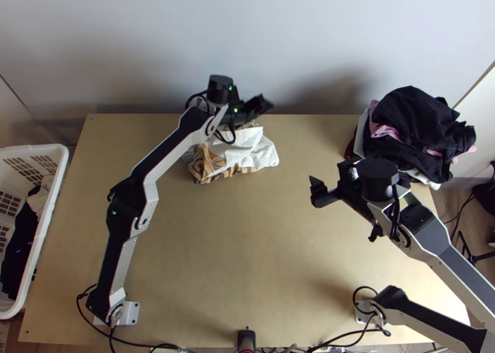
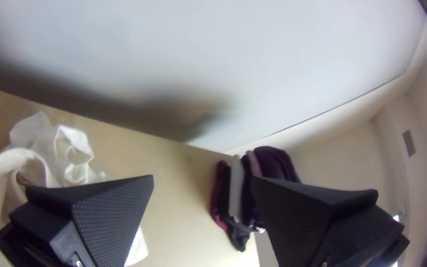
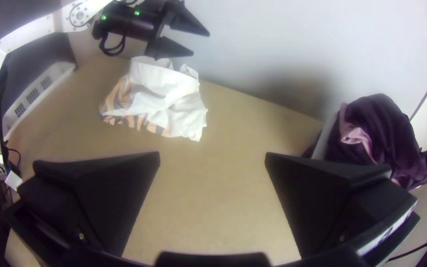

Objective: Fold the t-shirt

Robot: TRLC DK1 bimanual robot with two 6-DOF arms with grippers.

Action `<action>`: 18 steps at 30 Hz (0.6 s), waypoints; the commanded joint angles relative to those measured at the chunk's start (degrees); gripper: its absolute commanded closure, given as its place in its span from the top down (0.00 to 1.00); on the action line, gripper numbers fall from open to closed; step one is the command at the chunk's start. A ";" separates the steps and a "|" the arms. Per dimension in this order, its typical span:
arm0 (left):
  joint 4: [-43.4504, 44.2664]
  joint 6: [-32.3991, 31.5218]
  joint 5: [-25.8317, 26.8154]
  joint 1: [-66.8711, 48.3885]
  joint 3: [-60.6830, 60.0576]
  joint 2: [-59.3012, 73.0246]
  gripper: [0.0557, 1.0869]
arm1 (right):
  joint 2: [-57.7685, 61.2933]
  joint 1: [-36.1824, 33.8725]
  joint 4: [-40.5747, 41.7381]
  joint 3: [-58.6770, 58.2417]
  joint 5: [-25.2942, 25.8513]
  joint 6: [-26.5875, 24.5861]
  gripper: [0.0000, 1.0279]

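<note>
From where I stand: light wooden table point(image 1: 260, 248), top plain and matte; directly beyond its far edge, a smooth pale grey-white wall point(image 1: 278, 31), with soft-edged dark shadows point(image 1: 334, 93) low on it; to the table's left, another pale wall point(image 1: 15, 115), joined at a dark slanting seam; to its right, a whitish surface point(image 1: 481, 121), with wood-toned floor point(image 1: 447, 198) below; past that side, a small grey rectangle point(image 2: 409, 143) set in a pale surface; light diffuse over the tabletop.
</note>
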 commanded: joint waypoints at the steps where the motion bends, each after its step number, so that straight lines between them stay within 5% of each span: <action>1: 8.11 -4.18 -0.45 0.30 -0.36 -3.73 0.93 | -1.30 -0.23 -0.02 -1.68 0.06 0.20 0.96; 18: 5.82 15.77 -1.59 14.28 -39.64 -31.50 0.93 | -1.91 0.74 0.77 -2.91 -0.20 0.12 0.96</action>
